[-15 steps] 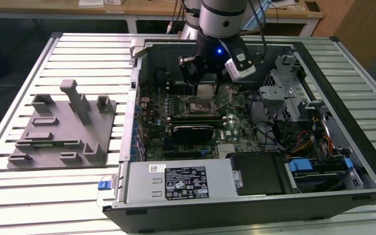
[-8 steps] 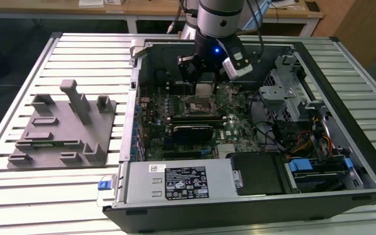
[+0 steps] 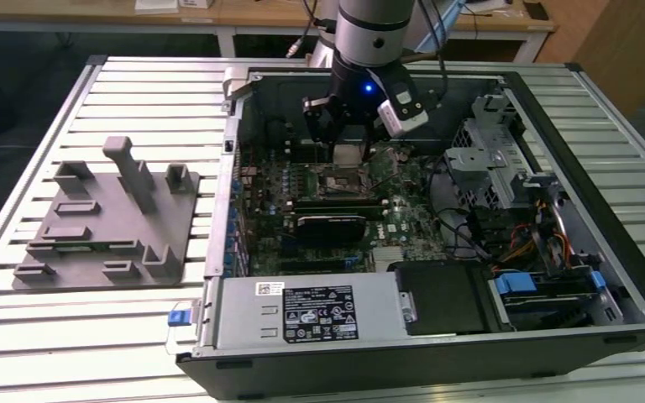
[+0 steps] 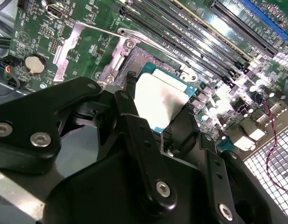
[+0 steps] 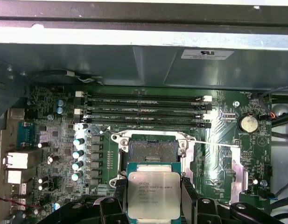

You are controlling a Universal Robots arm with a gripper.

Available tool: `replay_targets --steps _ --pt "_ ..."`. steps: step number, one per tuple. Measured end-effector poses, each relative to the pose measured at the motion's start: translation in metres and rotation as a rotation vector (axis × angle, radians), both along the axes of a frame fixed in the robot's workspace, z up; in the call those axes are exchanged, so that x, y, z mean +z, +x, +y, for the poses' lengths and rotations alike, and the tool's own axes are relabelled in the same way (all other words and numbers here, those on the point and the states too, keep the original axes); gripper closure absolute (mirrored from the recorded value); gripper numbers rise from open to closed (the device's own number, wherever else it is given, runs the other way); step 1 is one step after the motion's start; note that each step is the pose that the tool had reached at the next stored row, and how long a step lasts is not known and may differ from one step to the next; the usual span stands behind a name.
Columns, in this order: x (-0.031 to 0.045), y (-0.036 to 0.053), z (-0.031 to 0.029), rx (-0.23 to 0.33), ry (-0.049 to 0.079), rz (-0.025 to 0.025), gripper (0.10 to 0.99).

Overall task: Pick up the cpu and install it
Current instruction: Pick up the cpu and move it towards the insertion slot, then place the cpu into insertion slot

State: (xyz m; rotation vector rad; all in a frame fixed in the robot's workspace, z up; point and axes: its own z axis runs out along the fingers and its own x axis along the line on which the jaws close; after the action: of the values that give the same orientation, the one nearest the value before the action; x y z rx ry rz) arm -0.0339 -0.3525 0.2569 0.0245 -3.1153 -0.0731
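My gripper (image 3: 348,149) is inside the open computer case (image 3: 591,101), shut on the cpu (image 3: 348,154), a flat square chip with a pale silvery top. In both wrist views the cpu (image 5: 153,195) (image 4: 158,100) sits between the black fingers (image 5: 189,198), gripped on two opposite edges. It hangs just above the green motherboard (image 5: 55,121). The open cpu socket (image 5: 153,151) lies right beside it, with the metal load plate (image 5: 237,170) swung aside. The chip is apart from the socket.
Memory slots (image 5: 144,109) run along the far side of the socket. A black block (image 3: 328,228), a power supply (image 3: 300,312) and a drive cage (image 3: 502,168) crowd the case. A grey plastic fixture (image 3: 110,220) with upright posts stands on the slatted table at the exterior view's left.
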Motion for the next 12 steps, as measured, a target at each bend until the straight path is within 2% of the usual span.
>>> replay_targets --steps 12 --pt "-0.0004 0.0000 0.0000 0.000 0.000 0.0000 0.545"
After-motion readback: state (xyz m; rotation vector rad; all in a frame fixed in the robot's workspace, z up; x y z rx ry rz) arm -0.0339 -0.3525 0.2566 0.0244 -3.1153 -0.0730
